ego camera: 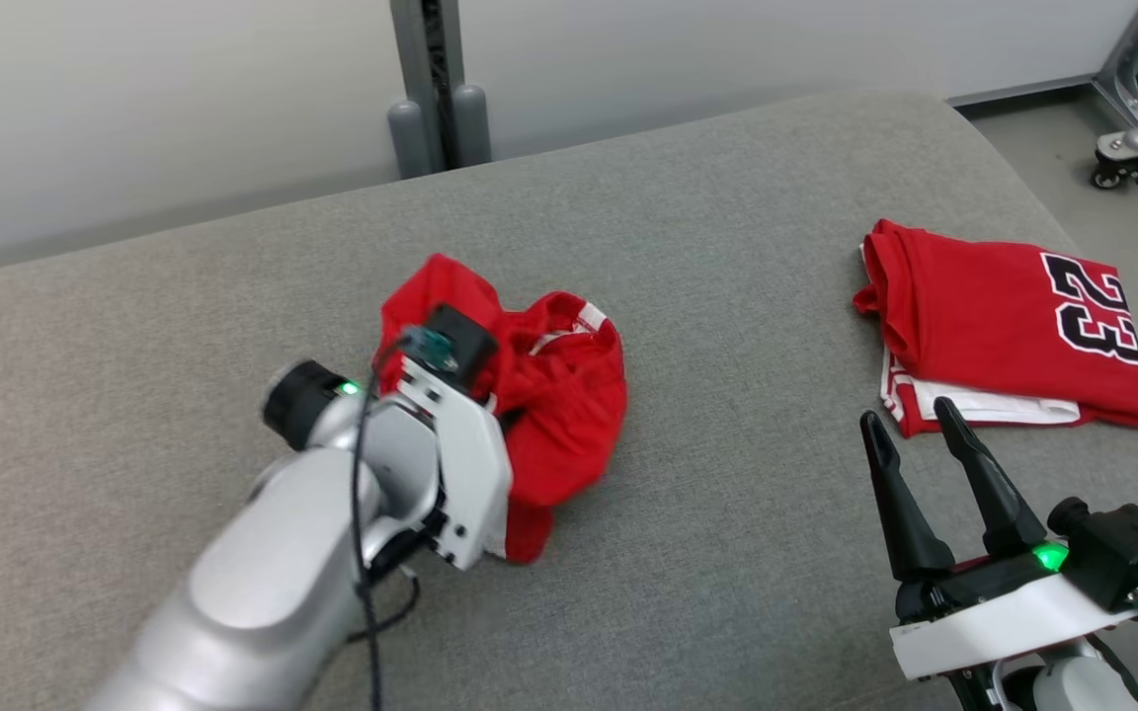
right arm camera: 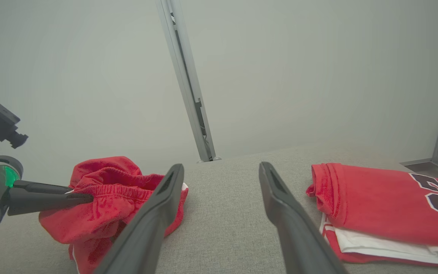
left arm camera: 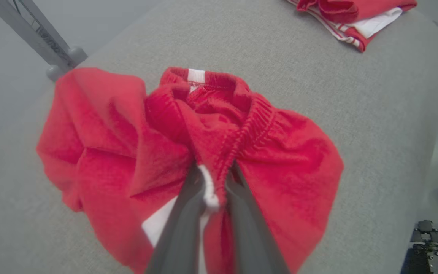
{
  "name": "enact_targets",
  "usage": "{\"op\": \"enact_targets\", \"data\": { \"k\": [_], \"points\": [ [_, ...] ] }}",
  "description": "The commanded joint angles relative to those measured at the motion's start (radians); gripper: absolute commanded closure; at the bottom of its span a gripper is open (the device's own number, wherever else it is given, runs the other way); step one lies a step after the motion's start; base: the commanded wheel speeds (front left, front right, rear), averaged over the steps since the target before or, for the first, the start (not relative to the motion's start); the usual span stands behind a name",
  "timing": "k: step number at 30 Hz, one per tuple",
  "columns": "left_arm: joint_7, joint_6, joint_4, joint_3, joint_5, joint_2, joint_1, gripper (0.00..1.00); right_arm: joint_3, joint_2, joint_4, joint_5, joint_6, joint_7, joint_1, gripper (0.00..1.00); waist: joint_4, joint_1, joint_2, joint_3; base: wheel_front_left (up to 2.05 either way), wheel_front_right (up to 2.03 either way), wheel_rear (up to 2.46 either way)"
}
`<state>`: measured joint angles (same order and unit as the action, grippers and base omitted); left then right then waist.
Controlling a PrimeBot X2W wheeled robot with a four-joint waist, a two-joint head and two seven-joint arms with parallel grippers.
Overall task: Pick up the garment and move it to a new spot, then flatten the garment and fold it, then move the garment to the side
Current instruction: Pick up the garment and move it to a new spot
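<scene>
Step in hand: judged to be the first one, picking up the garment and carrying it to a new spot; no flattening or folding shows yet.
Task item: crumpled red shorts with white trim and an elastic waistband (ego camera: 559, 395), bunched in a heap left of centre on the grey upholstered cushion (ego camera: 727, 296).
Left gripper (left arm camera: 214, 175): clenched on the gathered waistband of the shorts, white trim pinched between the fingers. The cloth hangs bunched around the grip.
Contact with cushion: the lower folds seem to touch the surface in the right wrist view; I cannot tell whether the heap is fully lifted.
Right gripper (ego camera: 910, 415): released, fingers spread, holding nothing, near the front right of the cushion.
Bystander item: folded red jersey with a black "23" (ego camera: 1004, 316), lying over something white, well apart from the shorts on the right.
Next move calls for: opening the left gripper and letting the shorts go where they lie.
Caution: keep the drop spot apart from the jersey.
</scene>
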<state>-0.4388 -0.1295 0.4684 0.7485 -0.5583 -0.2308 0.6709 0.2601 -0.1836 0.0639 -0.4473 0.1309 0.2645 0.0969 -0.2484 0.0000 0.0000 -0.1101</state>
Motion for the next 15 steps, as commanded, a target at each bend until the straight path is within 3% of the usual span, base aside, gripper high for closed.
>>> {"op": "enact_targets", "data": {
  "k": [1, 9, 10, 12, 13, 14, 15],
  "points": [
    [0.03, -0.001, 0.043, 0.012, 0.013, 0.018, -0.004, 1.0, -0.003, -0.004, 0.001, -0.005, 0.0, 0.002, 0.015, 0.0, -0.013, 0.0, 0.0, -0.01, 0.0, 0.0, 0.0],
    [0.147, -0.001, 0.274, 0.084, 0.012, 0.11, 0.036, 1.0, 0.0, -0.011, 0.006, -0.006, 0.0, 0.002, 0.024, 0.0, -0.032, 0.0, 0.0, -0.031, 0.0, 0.0, 0.0],
    [0.161, -0.001, 0.292, 0.09, 0.004, 0.116, 0.039, 0.93, -0.003, -0.012, 0.006, -0.006, 0.0, 0.002, 0.023, 0.0, -0.03, 0.0, 0.0, -0.032, 0.0, 0.0, 0.0],
    [0.187, -0.001, 0.319, 0.103, -0.004, 0.127, 0.055, 0.43, -0.007, -0.013, 0.008, -0.003, 0.0, 0.002, 0.017, 0.0, -0.024, 0.0, 0.0, -0.03, 0.0, 0.0, 0.0],
    [0.199, -0.001, 0.329, 0.108, -0.012, 0.131, 0.063, 0.11, -0.006, -0.014, 0.01, -0.001, 0.0, 0.002, 0.016, 0.0, -0.02, 0.0, 0.0, -0.027, 0.0, 0.0, 0.0],
    [0.21, -0.001, 0.336, 0.116, -0.017, 0.134, 0.068, 0.0, -0.006, -0.015, 0.011, 0.001, 0.0, 0.002, 0.015, 0.0, -0.015, 0.0, 0.0, -0.024, 0.0, 0.0, 0.0],
    [0.222, -0.001, 0.342, 0.124, -0.022, 0.137, 0.073, 0.0, -0.007, -0.016, 0.012, 0.002, 0.0, 0.002, 0.014, 0.0, -0.009, 0.0, 0.0, -0.02, 0.0, 0.0, 0.0]
  ]
}}
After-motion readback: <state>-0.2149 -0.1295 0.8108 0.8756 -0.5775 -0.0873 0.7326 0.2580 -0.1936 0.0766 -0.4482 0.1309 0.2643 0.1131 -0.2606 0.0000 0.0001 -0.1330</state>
